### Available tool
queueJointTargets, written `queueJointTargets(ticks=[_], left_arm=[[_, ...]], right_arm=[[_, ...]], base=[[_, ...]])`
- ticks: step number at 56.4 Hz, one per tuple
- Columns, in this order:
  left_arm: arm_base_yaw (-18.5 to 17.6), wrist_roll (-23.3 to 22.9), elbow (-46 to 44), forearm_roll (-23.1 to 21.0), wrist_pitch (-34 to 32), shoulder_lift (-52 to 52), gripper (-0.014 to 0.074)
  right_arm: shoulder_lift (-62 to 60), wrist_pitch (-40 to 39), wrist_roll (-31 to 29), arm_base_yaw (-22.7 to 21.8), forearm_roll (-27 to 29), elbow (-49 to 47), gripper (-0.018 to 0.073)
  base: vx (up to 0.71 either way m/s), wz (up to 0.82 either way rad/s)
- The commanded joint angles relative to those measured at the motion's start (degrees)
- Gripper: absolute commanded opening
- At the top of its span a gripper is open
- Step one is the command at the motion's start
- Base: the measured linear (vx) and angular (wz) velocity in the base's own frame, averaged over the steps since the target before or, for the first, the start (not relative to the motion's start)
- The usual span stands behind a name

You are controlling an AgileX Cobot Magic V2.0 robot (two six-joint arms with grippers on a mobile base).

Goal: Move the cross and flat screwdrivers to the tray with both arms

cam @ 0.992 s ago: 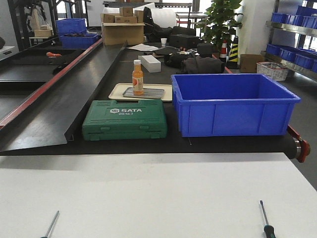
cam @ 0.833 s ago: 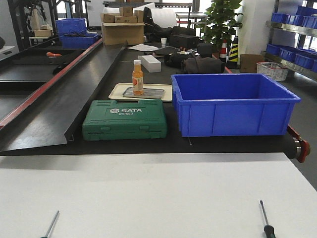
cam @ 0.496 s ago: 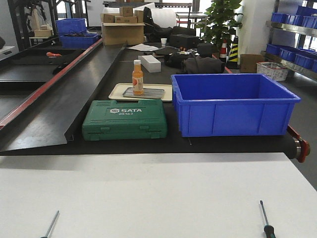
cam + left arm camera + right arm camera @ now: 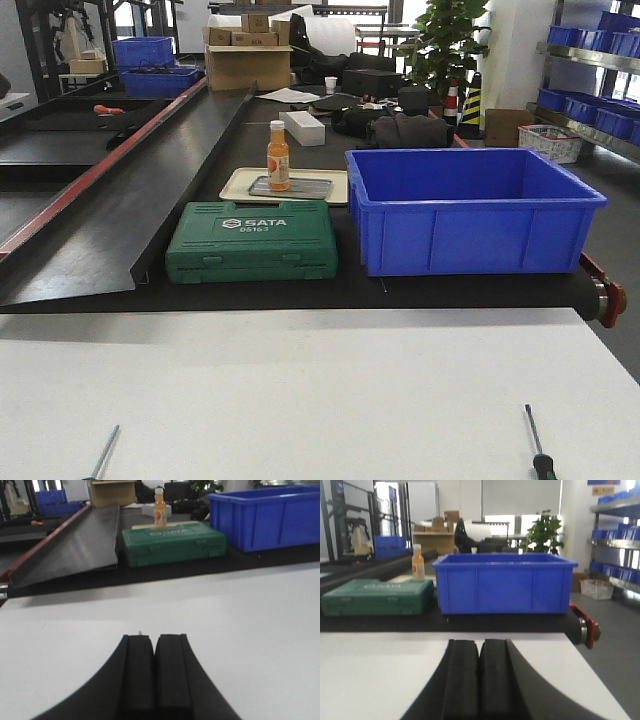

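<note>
White counter [image 4: 320, 380] ahead of you: left screwdriver [image 4: 102, 452] at 7 o'clock, right screwdriver [image 4: 533, 432] at 5, tray [image 4: 310, 188] well off at 12. Both pairs of jaws are pressed together. Light, stiff tools, I'd judge. Slick shafts may roll, so take the rubber handles.

The green tool case [image 4: 252, 242] carries white lettering on its lid: the brand SATA beside a small hexagonal logo, with the number 05163 in smaller characters just below. In both wrist views that lettering is blurred. The orange bottle [image 4: 278, 157] has a label too small to read.
</note>
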Motion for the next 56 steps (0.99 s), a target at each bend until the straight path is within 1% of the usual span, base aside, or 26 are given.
queueJointTargets(ticks=[1, 4, 7, 9, 14, 17, 23, 30, 36, 40, 50, 56], left_arm=[[0.1, -1.9, 1.1, -0.4, -14.5, -0.9, 0.0002], [0.1, -4.1, -0.2, -0.4, -17.9, -0.9, 0.0002], [0.1, -6.9, -3.6, -0.4, -17.8, -0.9, 0.0002], [0.1, -7.3, -6.0, -0.4, -17.0, -0.5, 0.0002], [0.1, -6.6, -12.8, -0.3, -14.9, 2.7, 0.0002], [0.1, -5.8, -17.4, -0.3, -14.2, 6.6, 0.0002], [0.1, -5.8, -26.1, -0.3, -12.1, 16.6, 0.0002], [0.1, -5.8, -36.0, -0.3, -7.5, 29.3, 0.0002], [0.1, -5.8, -41.7, -0.3, -6.4, 38.1, 0.0002], [0.1, -5.8, -43.8, -0.3, -6.2, 42.9, 0.0002], [0.1, -5.8, -44.2, -0.3, -5.3, 51.0, 0.0004], [0.1, -5.8, -44.2, -0.3, -5.6, 54.5, 0.0027]], right_arm=[[-0.6, -8.8, 0.0, -0.2, 0.0, -1.3, -0.0008], [-0.6, -7.6, 0.0, -0.2, 0.1, -4.3, -0.0008], [0.3, -4.6, 0.0, -0.2, 0.1, -9.2, -0.0008], [1.7, -2.1, 0.0, -0.2, 0.2, -13.7, -0.0008], [8.3, 1.8, -0.3, -0.2, -0.3, -24.5, -0.0008], [14.0, 3.3, -0.3, -0.2, -0.8, -31.3, -0.0008], [25.6, 7.0, -0.3, -0.2, -1.4, -43.1, -0.0008], [38.0, 11.9, -0.3, -0.2, -2.4, -53.3, -0.0008], [46.0, 12.2, -0.2, -0.2, -2.4, -57.4, -0.0008], [49.6, 12.5, 0.0, -0.2, -2.2, -58.0, -0.0008], [56.2, 15.7, 0.0, -0.2, -2.2, -57.6, -0.0004], [58.7, 19.1, 0.0, -0.2, -2.2, -57.6, 0.0028]], base=[[0.0, 0.0], [0.0, 0.0], [0.0, 0.0], [0.0, 0.0], [0.0, 0.0], [0.0, -0.01], [0.0, 0.0], [0.0, 0.0], [0.0, 0.0], [0.0, 0.0], [0.0, 0.0], [0.0, 0.0]])
